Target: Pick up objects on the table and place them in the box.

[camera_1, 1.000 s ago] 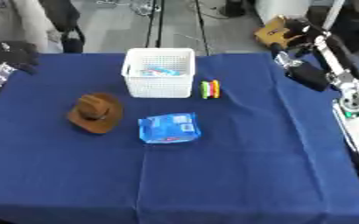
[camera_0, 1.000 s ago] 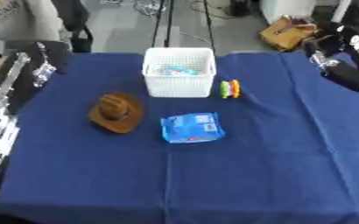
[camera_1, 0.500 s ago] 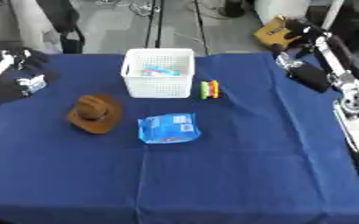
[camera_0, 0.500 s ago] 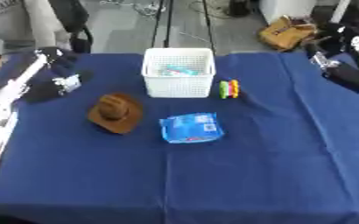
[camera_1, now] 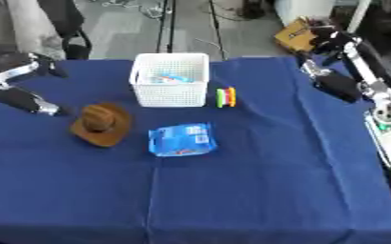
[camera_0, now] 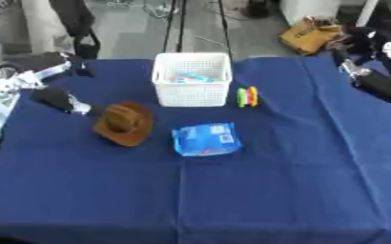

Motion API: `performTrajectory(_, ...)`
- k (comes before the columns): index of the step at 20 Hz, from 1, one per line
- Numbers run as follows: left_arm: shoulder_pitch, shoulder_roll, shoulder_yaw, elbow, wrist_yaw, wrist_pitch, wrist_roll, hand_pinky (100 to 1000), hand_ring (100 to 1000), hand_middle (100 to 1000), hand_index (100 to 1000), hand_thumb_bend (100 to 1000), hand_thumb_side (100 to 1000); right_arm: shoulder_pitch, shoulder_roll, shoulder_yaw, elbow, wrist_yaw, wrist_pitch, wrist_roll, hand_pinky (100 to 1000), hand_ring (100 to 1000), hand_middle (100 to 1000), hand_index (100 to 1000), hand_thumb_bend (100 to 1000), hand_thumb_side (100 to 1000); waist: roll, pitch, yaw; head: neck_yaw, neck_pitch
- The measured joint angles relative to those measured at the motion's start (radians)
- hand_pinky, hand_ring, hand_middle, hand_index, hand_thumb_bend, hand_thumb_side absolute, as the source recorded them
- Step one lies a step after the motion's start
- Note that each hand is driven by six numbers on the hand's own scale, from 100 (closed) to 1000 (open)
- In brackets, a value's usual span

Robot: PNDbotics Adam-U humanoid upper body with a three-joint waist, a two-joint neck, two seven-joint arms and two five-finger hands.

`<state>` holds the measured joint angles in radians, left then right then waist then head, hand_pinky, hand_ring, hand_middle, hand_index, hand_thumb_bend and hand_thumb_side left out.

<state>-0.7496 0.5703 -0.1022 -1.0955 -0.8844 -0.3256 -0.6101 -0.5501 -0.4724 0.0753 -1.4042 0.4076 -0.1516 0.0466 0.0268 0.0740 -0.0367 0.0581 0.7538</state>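
A white slatted box [camera_0: 191, 78] stands at the table's far middle with a light blue item [camera_0: 189, 77] inside. A brown cowboy hat [camera_0: 124, 123] lies to its front left. A blue packet [camera_0: 205, 139] lies in front of the box. A small green, yellow and red thing [camera_0: 247, 96] sits just right of the box. My left hand [camera_0: 59, 99] hovers low just left of the hat, fingers straight, holding nothing. My right hand [camera_1: 335, 86] hangs open over the table's far right edge, away from all objects.
A dark blue cloth [camera_0: 232, 200] covers the table, and its near half is bare cloth. A brown bag [camera_0: 312, 38] lies on the floor beyond the far right corner. Black stand legs [camera_0: 180, 24] rise behind the box.
My left hand has come in from the left edge and down toward the hat. The right arm and the objects have stayed put.
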Motion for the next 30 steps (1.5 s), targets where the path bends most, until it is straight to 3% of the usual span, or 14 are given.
performTrajectory(5,-0.047,-0.021,0.0,0.073,-0.131,-0.036,0.007,844,861,831,880,910,453,-0.004,0.0,0.005,0.0,0.0,-0.003,0.003,638,755,758,925,341,672,0.005,0.009,-0.007,0.001,0.0)
performTrajectory(13,-0.098,-0.06,-0.009,0.155,-0.33,-0.125,0.148,866,893,853,881,896,433,-0.018,0.0,0.007,0.0,0.0,-0.009,0.011,637,754,757,926,340,672,0.018,0.04,-0.027,0.009,-0.012)
performTrajectory(19,-0.104,-0.061,-0.009,0.197,-0.318,-0.164,0.133,872,891,835,863,844,428,-0.022,0.0,0.007,-0.001,0.0,-0.01,0.011,635,754,757,929,337,673,0.03,0.07,-0.04,0.009,-0.027)
performTrajectory(30,-0.105,-0.061,-0.009,0.2,-0.27,-0.144,0.038,866,877,811,830,774,387,-0.022,-0.001,0.007,-0.006,-0.001,-0.01,0.012,634,753,756,931,335,674,0.042,0.1,-0.049,0.009,-0.032)
